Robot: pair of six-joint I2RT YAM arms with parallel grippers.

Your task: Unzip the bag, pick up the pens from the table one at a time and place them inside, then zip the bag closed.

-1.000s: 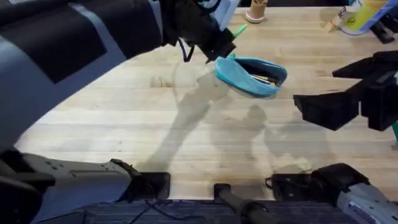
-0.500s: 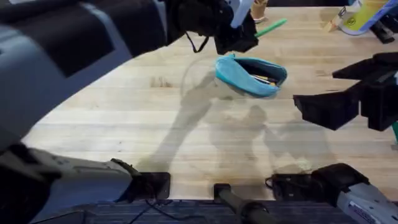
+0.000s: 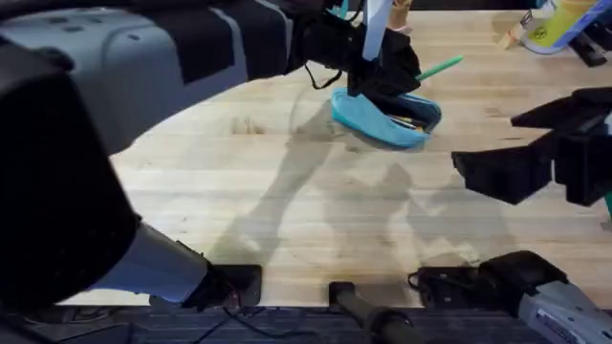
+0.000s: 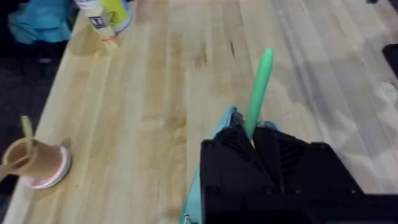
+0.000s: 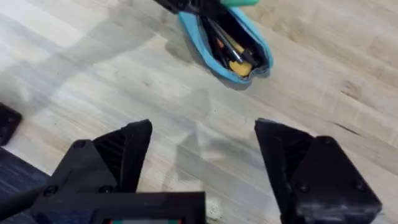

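Pen (image 4: 258, 87): bright green, projecting past black left gripper (image 4: 252, 140) fingers.
Bag (image 5: 227, 43): teal-blue fabric beneath that gripper; dark interior, yellow-orange item inside.
Table (image 3: 287, 191): pale wood, plank grain, darker streaks.
Right gripper (image 5: 202, 162): black fingers, matte.

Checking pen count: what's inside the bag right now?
The bag is unzipped. The right wrist view shows dark slim items and something orange-yellow inside; the far end is covered by the left gripper, which holds the green pen above it.
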